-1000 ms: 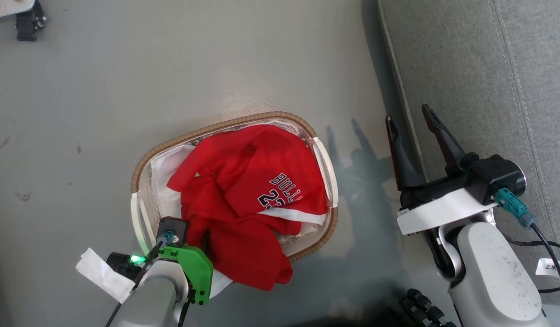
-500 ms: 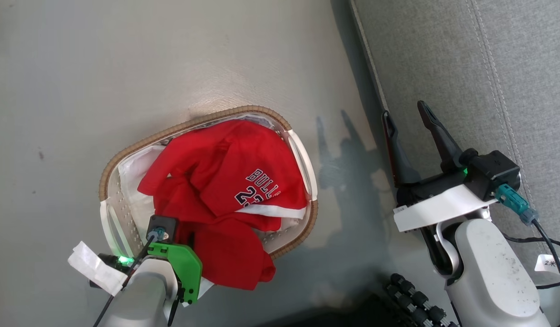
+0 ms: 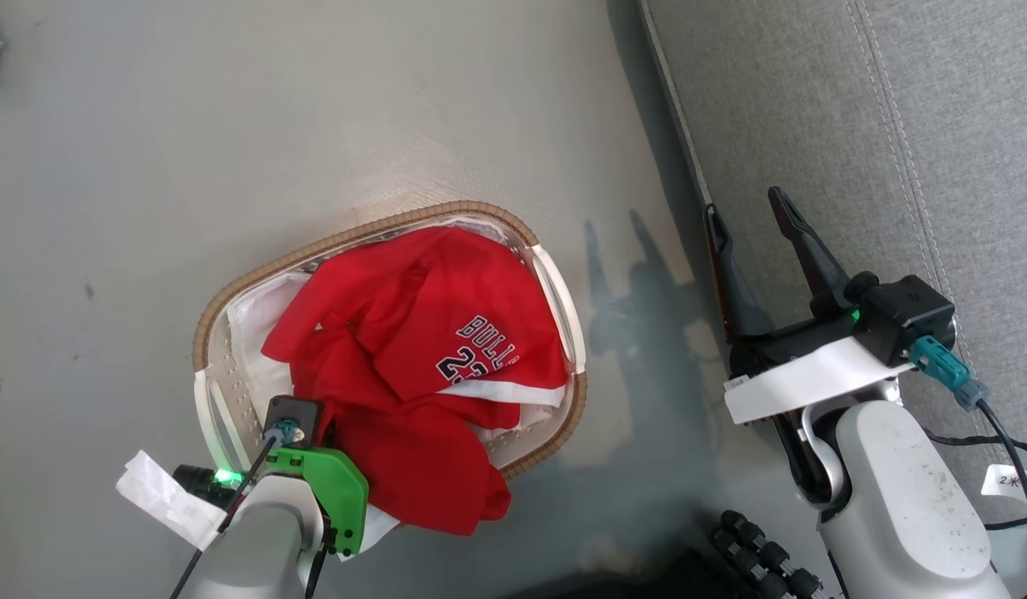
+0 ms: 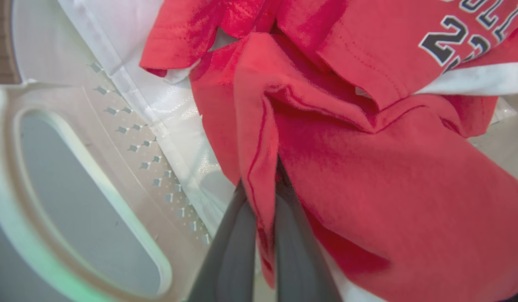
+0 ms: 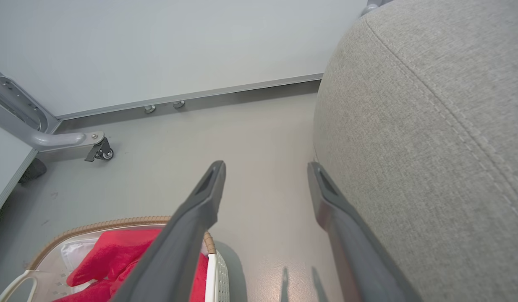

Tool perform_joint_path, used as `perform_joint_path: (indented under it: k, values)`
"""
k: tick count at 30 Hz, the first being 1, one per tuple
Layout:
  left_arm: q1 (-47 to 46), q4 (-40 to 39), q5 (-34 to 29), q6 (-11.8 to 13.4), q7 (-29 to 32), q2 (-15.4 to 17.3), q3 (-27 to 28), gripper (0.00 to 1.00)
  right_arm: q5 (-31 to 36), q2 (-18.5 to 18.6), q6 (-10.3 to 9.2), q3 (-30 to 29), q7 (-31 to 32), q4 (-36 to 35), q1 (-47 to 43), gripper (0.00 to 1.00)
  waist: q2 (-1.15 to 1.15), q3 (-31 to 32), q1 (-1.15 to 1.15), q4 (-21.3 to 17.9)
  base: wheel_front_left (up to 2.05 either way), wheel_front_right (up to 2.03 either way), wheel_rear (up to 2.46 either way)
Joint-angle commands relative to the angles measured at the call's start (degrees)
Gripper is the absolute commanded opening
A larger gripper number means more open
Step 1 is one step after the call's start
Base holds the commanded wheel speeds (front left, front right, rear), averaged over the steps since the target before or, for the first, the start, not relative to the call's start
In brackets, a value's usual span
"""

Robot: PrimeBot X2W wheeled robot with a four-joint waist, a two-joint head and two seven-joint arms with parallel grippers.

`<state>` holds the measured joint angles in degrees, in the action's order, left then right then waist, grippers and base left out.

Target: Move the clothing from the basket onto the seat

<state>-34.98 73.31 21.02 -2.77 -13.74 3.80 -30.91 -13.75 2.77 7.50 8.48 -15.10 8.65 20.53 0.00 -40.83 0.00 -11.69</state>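
The two bright red sports garments with white trim [image 3: 430, 333], one printed "BULLS 23", are heaped in the oval white perforated plastic basket with a brown woven rim [image 3: 274, 264]. The basket is set on the grey floor [image 3: 230, 125] close to the edge of the big grey fabric-upholstered seat cushion [image 3: 813, 125], and one red corner is draped over the rim nearest the robot. In the left wrist view the left hand [image 4: 262, 188] is seen almost closed, with a raised fold of red cloth pinched between its two dark fingers [image 4: 234, 251] near the basket's handle opening. The right hand [image 3: 745, 206] is held wide open and empty at the seat's edge, above the floor. The garments are judged to be light, soft and limp, so they can be expected to sag and trail when lifted rather than keep any shape. A bunched fold is judged a surer hold than a single thin hem, which could slip out. The two pieces are overlapped, so one may be dragged along with the other. The plain white liner cloth [image 3: 251, 312] lies just beneath the red cloth and could be caught in a deep pinch.
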Motion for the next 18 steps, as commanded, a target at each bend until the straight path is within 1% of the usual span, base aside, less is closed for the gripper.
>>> perform_joint_path:
  k: [1,5,9,11,18]
  values:
    - [-0.8,-0.1,0.1,-0.3,-0.5,0.4,0.0,0.00,0.1,0.2,-0.02,-0.1,-0.1,0.3,0.2,1.00,0.00,0.8,0.00,0.4,0.00,0.00,0.00]
    - [-0.2,-0.9,0.3,-0.7,-1.1,0.7,-0.1,0.00,0.3,0.2,-0.02,0.0,-0.1,0.7,-0.2,1.00,0.00,2.6,0.00,1.0,0.00,0.00,0.00]
    - [0.6,-3.0,1.6,-0.9,-1.5,0.8,1.3,0.00,0.6,0.2,-0.02,-0.3,-0.1,1.1,-1.0,1.00,0.00,4.9,0.00,1.6,0.00,0.00,0.00]
    - [1.2,-5.5,1.8,-0.9,-1.5,1.1,1.9,0.00,0.8,0.2,-0.02,-0.5,-0.1,1.3,-1.4,1.00,0.00,6.2,0.00,2.0,0.00,0.00,0.00]
    - [4.1,-15.6,-1.3,-0.6,-1.5,2.6,1.8,0.00,1.8,0.2,-0.02,-1.4,-0.1,2.0,-3.2,1.00,0.00,11.7,0.00,3.3,0.00,0.00,0.00]
